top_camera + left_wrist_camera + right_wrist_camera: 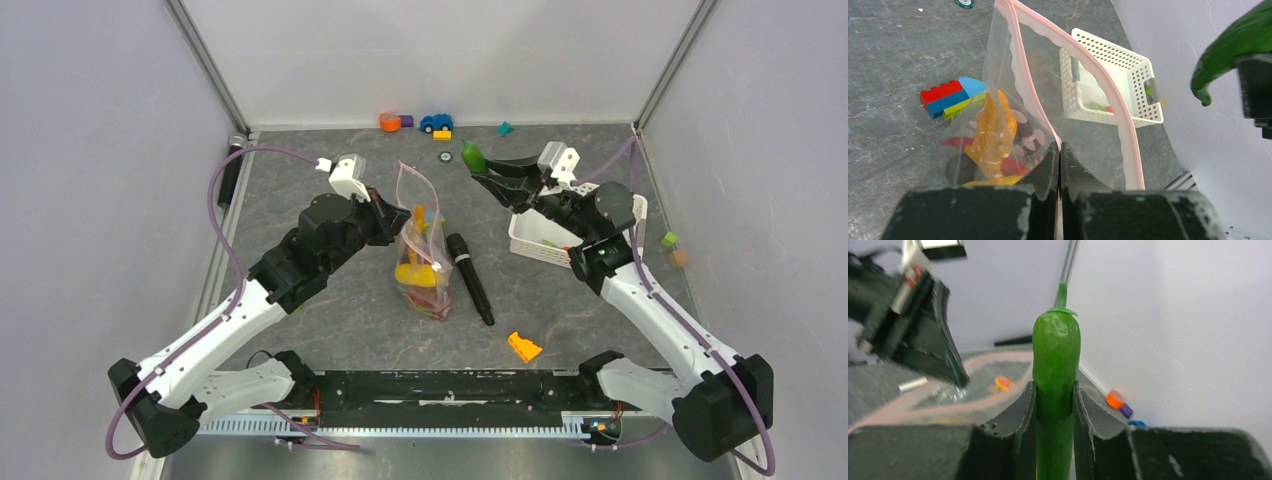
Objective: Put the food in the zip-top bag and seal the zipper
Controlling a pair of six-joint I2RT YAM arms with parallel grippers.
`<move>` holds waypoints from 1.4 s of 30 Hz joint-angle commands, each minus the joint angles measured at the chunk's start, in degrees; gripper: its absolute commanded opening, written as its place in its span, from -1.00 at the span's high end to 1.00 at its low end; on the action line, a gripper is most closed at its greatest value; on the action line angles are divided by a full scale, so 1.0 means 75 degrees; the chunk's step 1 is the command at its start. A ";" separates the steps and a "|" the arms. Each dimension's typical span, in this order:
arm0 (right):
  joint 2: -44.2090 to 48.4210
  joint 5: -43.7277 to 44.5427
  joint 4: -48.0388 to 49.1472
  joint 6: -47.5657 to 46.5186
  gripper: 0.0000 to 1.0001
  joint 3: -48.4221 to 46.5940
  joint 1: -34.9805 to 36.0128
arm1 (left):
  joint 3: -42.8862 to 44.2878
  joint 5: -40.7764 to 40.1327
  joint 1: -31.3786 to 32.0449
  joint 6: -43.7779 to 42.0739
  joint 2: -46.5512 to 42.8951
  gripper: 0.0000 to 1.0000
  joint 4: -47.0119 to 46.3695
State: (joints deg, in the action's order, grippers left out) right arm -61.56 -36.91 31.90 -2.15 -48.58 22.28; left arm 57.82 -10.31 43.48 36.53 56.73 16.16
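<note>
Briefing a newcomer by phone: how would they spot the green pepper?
On the table, find the white basket at right. The right gripper reaches past it, shut on the pepper. It is the only glossy green piece held between fingers.

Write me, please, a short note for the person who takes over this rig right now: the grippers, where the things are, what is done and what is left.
Left gripper: shut on the mouth edge of the zip-top bag, holding it up and open.
Right gripper: shut on the green pepper, in the air to the right of the bag.
In the bag: the orange carrot, plus yellow and red pieces.
Done: some food is bagged.
Left: drop the pepper in, check the white basket for more food (something green and red shows inside), then seal the zipper, which is open.
</note>
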 commanded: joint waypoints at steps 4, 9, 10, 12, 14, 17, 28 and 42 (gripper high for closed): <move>-0.0579 0.1329 0.3150 0.2514 1.00 -0.0246 0.1445 | 0.0221 0.0025 0.0003 -0.0217 -0.0239 0.96 -0.0029; -0.1493 0.2022 0.4287 0.2709 1.00 -0.0550 0.2619 | 0.0236 0.0341 0.0002 -0.0089 -0.0365 0.95 -0.0010; -0.1654 0.2125 0.4395 0.2685 1.00 -0.0596 0.2781 | 0.0224 0.0418 -0.0003 -0.0066 -0.0395 0.96 -0.0012; -0.1949 0.2289 0.4690 0.2581 1.00 -0.0747 0.3030 | 0.0181 0.0441 0.0003 -0.0043 -0.0438 0.96 0.0001; -0.2252 0.2460 0.4817 0.2497 1.00 -0.1054 0.3215 | 0.0137 0.0457 0.0003 -0.0024 -0.0511 0.96 0.0013; -0.2745 0.2595 0.4916 0.2385 1.00 -0.1500 0.3428 | 0.0096 0.0462 0.0003 -0.0014 -0.0607 0.95 0.0059; -0.3261 0.3348 0.5684 0.2227 1.00 -0.0624 0.3583 | -0.0085 0.0351 0.0003 0.0063 -0.0986 0.96 0.0083; -0.1543 0.3727 0.4425 0.1815 0.74 0.1253 0.3871 | -0.0295 -0.0141 0.0003 0.0106 -0.0945 0.95 0.0060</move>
State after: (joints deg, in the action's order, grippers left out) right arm -75.48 -10.79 66.92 12.71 -39.70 50.59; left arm 55.83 -9.34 43.48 36.58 49.98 18.65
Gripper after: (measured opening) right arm 0.287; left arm 0.033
